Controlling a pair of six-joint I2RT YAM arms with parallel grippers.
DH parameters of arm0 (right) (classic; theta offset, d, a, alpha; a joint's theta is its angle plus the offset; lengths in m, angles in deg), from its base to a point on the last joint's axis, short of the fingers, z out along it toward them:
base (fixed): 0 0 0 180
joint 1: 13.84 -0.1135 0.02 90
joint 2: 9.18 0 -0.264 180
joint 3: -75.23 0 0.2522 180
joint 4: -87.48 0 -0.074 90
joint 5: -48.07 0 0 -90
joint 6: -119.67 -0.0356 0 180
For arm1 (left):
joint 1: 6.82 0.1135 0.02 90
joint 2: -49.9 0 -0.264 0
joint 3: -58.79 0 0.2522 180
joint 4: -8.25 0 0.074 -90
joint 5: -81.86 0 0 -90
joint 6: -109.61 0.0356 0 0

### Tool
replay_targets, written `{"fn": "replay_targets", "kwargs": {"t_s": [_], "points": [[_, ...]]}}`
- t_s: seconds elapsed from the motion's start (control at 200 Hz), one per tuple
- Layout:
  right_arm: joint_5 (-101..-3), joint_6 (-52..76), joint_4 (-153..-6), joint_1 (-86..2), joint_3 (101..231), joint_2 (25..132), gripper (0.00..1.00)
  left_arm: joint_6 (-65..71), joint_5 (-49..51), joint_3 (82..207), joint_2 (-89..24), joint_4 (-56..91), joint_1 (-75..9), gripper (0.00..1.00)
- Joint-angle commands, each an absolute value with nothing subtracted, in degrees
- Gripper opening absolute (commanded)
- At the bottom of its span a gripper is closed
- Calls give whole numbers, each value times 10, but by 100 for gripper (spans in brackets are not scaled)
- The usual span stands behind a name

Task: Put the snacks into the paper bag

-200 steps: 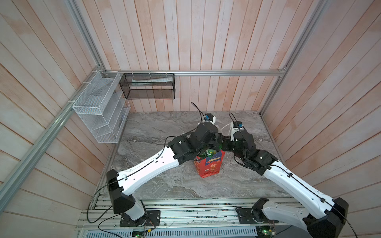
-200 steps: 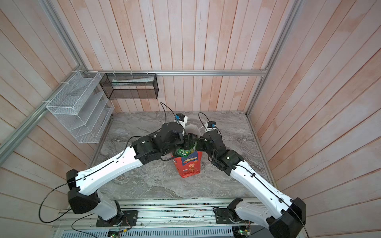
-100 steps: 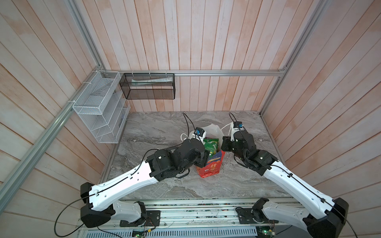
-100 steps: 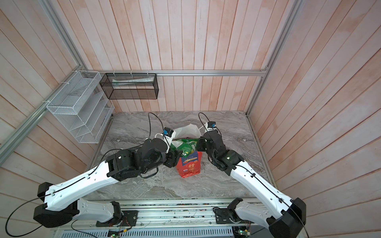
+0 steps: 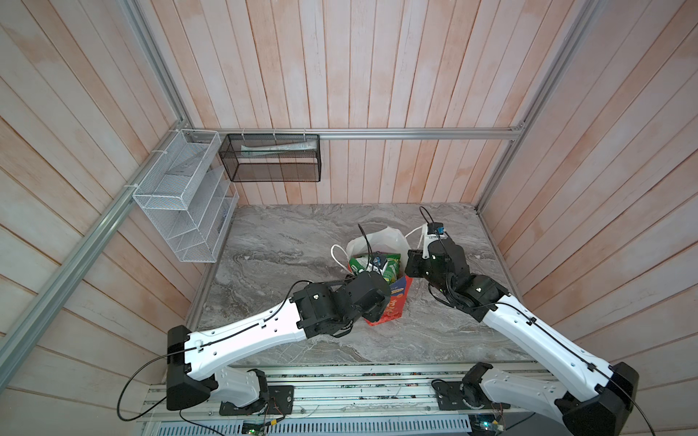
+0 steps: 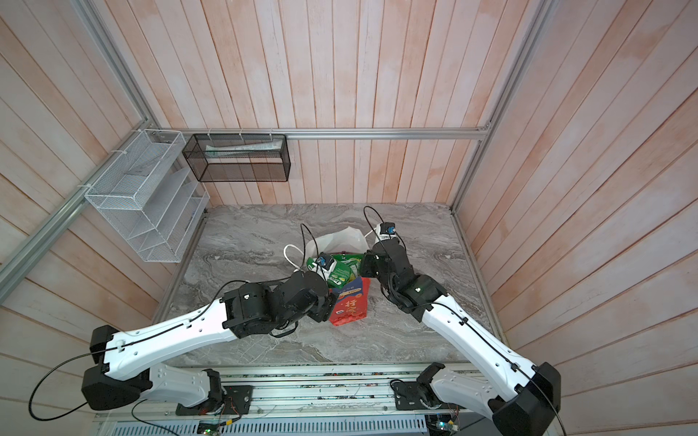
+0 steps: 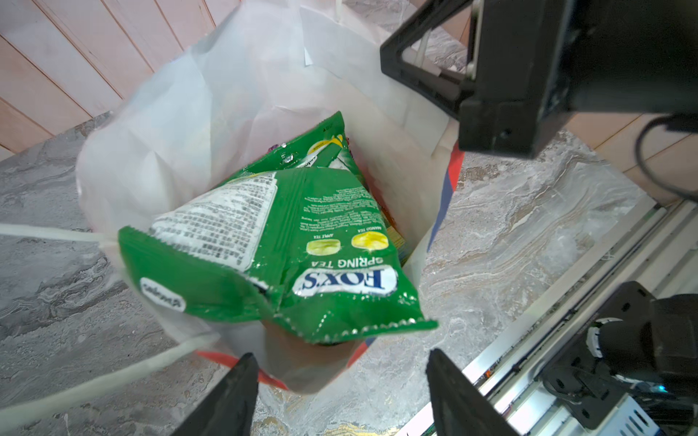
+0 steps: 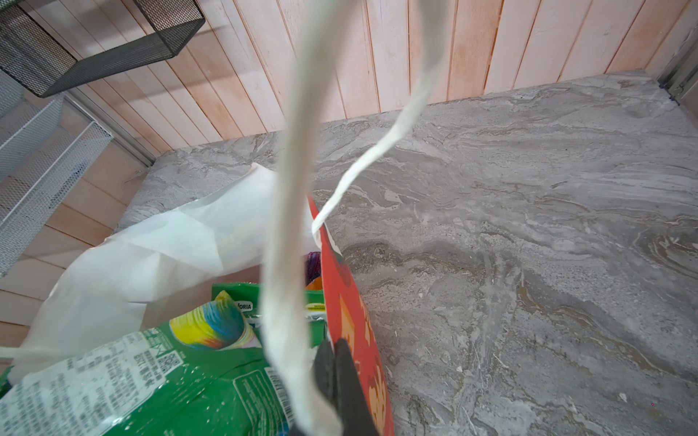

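**Top packet sits high in the bag, left hand is free**

The left gripper (image 7: 340, 358) has its 2 fingers wide apart and nothing is between them. Just in front of it, a green packet (image 7: 283, 245) marked FOX'S lies across the mouth of the paper bag (image 7: 158, 151). The near edge of the packet hangs over the rim toward the gripper, so it is only partly inside. Behind it, deeper in the bag, another green packet (image 7: 313, 151) shows. The right wrist view also gives a small piece of a purple packet (image 8: 312, 264). On the far side of the mouth, the right gripper (image 8: 334, 351) is closed tight on the bag's red wall, beside a white cord handle (image 8: 287, 226). In both top views no packet lies loose on the marble table (image 5: 302, 245). The step in hand seems to be settling the last packet. The next move probably calls for a gentle push down on it, with the bag held upright.
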State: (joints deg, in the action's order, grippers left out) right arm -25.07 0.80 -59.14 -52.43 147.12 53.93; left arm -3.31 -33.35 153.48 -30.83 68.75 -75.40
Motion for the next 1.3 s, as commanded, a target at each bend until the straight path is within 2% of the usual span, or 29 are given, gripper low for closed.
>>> {"fn": "replay_targets", "kwargs": {"t_s": [0.0,0.27,0.615,0.95,1.15,1.296], "points": [[-246,13,-604,-527,1483,525,5,-56,-356,1569,-338,678,-753,70],[-247,13,-603,-527,1483,523,5,-76,-322,1625,-380,653,-731,64],[-246,13,-603,-527,1482,517,5,-88,-324,1696,-438,679,-685,64],[-242,13,-602,-527,1482,515,5,-76,-337,1842,-587,758,-642,65],[-242,13,-601,-527,1481,509,5,-80,-326,1814,-613,747,-642,65],[-241,14,-602,-527,1481,510,5,-78,-338,1789,-594,730,-641,74]]}}
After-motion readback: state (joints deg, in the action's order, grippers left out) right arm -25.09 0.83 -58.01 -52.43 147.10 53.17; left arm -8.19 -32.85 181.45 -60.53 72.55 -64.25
